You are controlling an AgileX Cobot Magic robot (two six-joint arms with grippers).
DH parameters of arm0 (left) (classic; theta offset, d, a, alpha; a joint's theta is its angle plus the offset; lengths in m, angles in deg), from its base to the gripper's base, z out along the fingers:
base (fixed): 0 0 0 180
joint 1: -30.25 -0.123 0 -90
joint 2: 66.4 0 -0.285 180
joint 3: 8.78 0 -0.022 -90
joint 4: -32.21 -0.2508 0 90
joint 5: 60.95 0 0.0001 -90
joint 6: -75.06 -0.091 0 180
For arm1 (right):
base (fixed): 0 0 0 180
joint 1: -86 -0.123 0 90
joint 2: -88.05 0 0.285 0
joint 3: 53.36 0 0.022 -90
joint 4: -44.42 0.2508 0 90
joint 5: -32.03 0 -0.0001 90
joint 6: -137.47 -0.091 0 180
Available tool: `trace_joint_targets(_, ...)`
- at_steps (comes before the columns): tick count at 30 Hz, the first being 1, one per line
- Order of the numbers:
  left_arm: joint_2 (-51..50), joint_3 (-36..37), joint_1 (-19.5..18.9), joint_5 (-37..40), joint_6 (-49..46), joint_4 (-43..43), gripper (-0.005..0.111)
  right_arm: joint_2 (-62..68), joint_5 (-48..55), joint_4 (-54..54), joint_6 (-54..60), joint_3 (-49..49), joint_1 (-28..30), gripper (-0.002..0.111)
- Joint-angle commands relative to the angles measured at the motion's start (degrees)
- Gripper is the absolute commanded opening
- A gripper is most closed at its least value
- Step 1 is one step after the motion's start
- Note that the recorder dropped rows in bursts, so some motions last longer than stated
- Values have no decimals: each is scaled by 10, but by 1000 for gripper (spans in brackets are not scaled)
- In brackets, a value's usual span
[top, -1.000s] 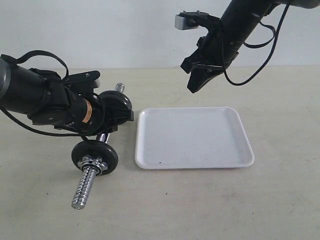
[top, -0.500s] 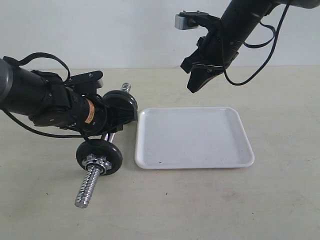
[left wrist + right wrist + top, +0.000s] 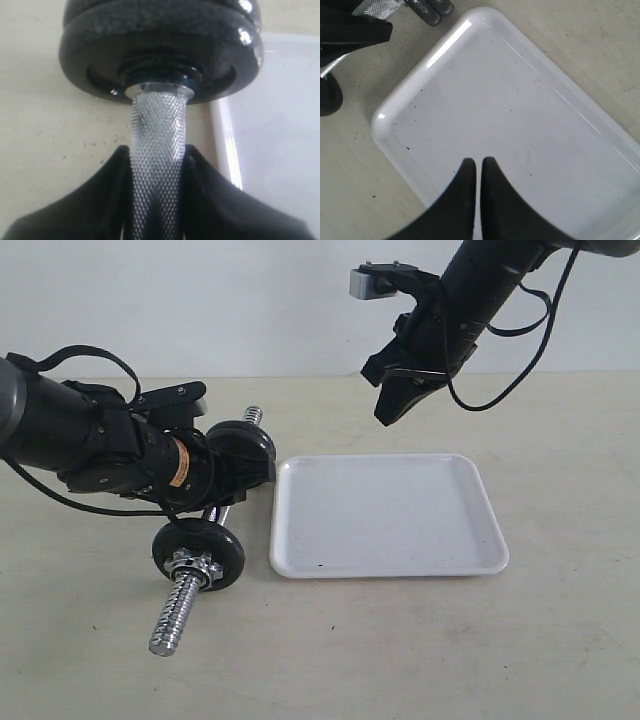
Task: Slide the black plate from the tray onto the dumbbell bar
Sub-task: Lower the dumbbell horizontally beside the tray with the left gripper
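Observation:
The chrome dumbbell bar (image 3: 172,615) lies slanted left of the white tray (image 3: 385,515). My left gripper (image 3: 225,490) is shut on its knurled middle (image 3: 157,145), one black finger on each side. One black plate (image 3: 243,445) sits on the bar's far end, close to the tray's corner. A second black plate (image 3: 198,552) sits near the front threaded end with a nut against it. The tray holds nothing. My right gripper (image 3: 385,415) hangs above the tray's far edge, shut and empty (image 3: 476,165).
The beige table runs all around the tray. The bar's front threaded end sticks out above the table at the front left. The far plate (image 3: 160,45) is almost level with the tray rim (image 3: 222,135).
My left gripper carried the bar and both plates a little to the right, toward the tray, then stopped. The right arm has not moved.

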Motion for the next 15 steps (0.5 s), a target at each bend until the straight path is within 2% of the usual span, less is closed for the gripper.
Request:
trace_joint_targets(1,32,-21,0,-68,3,-9,4,-6,3,0,3,-3,-1,0)
trace_joint_targets(13,32,-21,0,-68,3,-13,4,-6,3,-1,2,-3,-1,0)
trace_joint_targets(15,32,-21,0,-68,3,-13,9,-6,3,-1,2,-3,-1,0)
